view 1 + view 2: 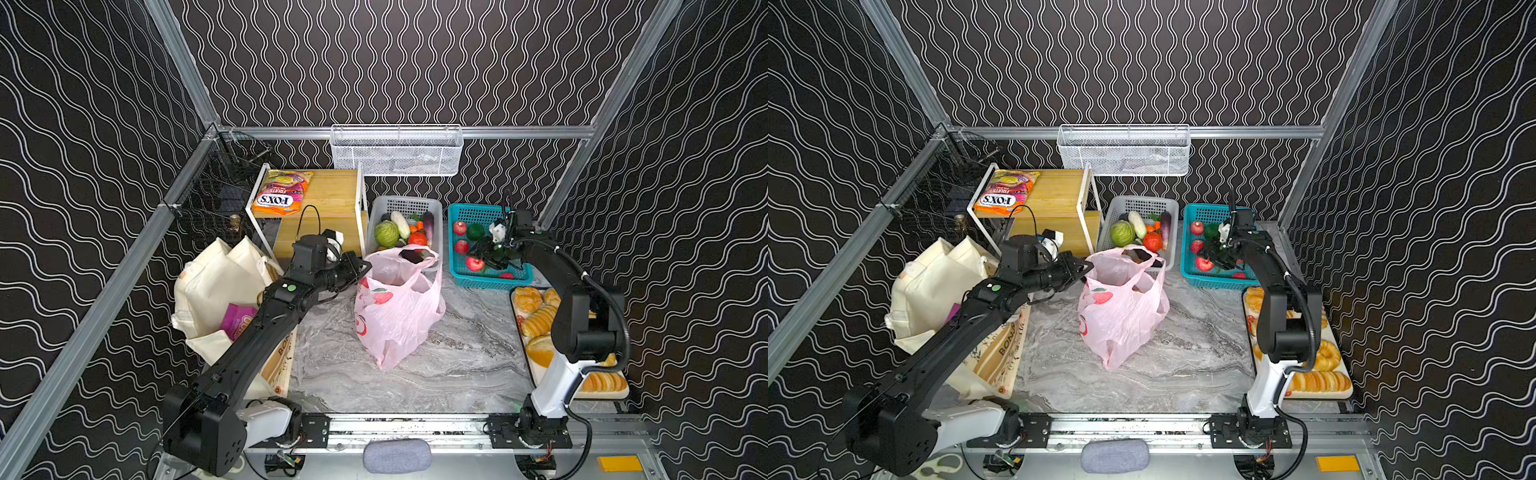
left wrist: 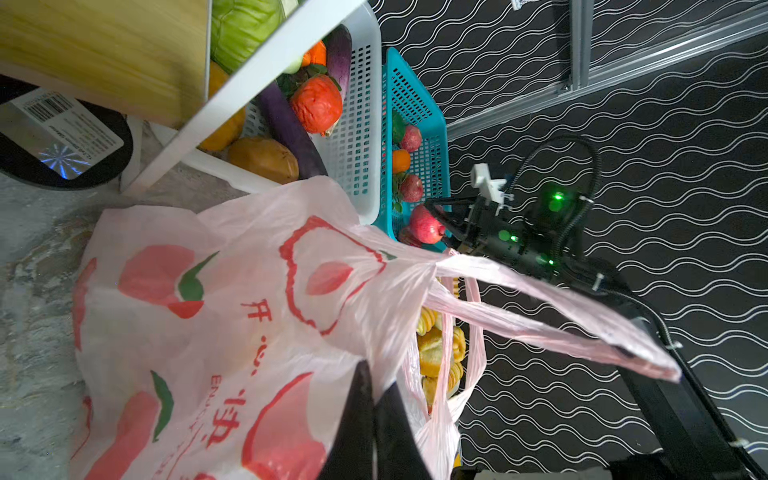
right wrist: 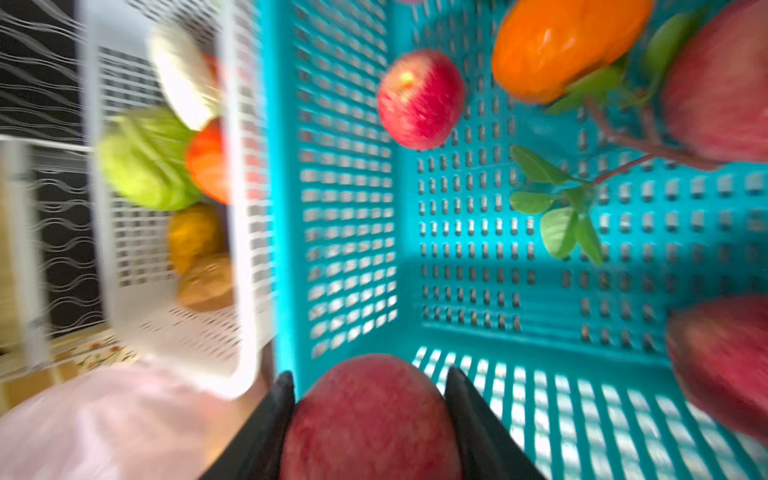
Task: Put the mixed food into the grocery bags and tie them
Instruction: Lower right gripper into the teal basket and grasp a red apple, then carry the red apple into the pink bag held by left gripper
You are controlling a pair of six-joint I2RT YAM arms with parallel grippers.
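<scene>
Fruit (image 3: 370,419) gripped, right pincer (image 3: 369,374), wrist view only

I count two bags on the counter, a tote (image 1: 212,278) and a pink bag (image 1: 395,320). At its far edge sit a white basket (image 1: 405,201) and a teal basket (image 1: 473,208). I see four red fruit (image 1: 459,227), one purple packet (image 1: 239,320) and one FOX'S packet (image 1: 282,193).

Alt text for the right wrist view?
Jaws of the right gripper clamp a red fruit in a teal basket with an apple, orange fruit and leafy twig. A white vegetable basket and pink bag sit nearby, blurred.
</scene>
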